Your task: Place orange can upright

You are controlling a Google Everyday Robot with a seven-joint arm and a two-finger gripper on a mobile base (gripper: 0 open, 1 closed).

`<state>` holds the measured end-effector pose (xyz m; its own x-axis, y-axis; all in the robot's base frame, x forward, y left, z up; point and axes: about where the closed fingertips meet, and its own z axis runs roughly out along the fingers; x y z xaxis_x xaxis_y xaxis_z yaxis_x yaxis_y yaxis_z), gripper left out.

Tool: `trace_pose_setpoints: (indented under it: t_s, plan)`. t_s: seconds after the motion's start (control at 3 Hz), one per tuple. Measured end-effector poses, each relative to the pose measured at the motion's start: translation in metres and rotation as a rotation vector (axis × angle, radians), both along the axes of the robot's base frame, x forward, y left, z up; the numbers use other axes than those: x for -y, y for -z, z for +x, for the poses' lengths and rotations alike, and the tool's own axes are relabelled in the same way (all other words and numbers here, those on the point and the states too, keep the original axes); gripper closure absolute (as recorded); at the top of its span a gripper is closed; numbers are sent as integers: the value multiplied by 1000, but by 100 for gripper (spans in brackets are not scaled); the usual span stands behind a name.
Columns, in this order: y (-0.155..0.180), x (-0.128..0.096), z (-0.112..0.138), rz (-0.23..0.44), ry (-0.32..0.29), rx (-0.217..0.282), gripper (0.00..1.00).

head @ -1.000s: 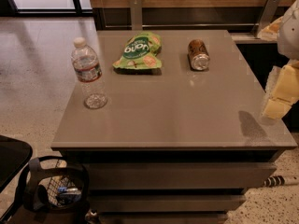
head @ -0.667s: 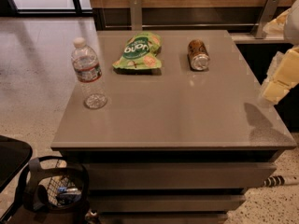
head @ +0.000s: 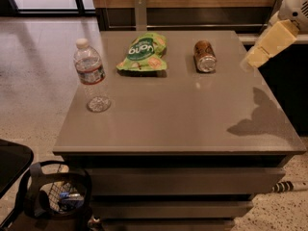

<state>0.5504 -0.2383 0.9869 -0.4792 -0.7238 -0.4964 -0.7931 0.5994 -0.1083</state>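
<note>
The orange can [head: 205,56] lies on its side on the far part of the grey table [head: 178,109], right of centre, its silver end facing me. My gripper [head: 267,46] is at the right edge of the view, above the table's right side and to the right of the can, not touching it. It casts a shadow on the tabletop near the right edge.
A green snack bag [head: 142,52] lies flat left of the can. A clear water bottle [head: 90,75] stands upright near the table's left edge. A black basket [head: 57,196] sits on the floor at lower left. A wooden wall runs behind the table.
My gripper has moved toward the far side of the table, closer to the can. Its shadow has shifted on the tabletop. The can, bag and bottle have not moved.
</note>
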Motion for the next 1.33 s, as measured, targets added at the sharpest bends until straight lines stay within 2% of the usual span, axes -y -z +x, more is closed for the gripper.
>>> trace_pose_setpoints:
  t_s: [0.67, 1.0, 1.33]
  plan:
    - [14, -15, 66, 27, 213, -48, 0]
    - [24, -11, 91, 64, 325, -53, 0]
    - [29, -4, 100, 92, 399, -51, 0]
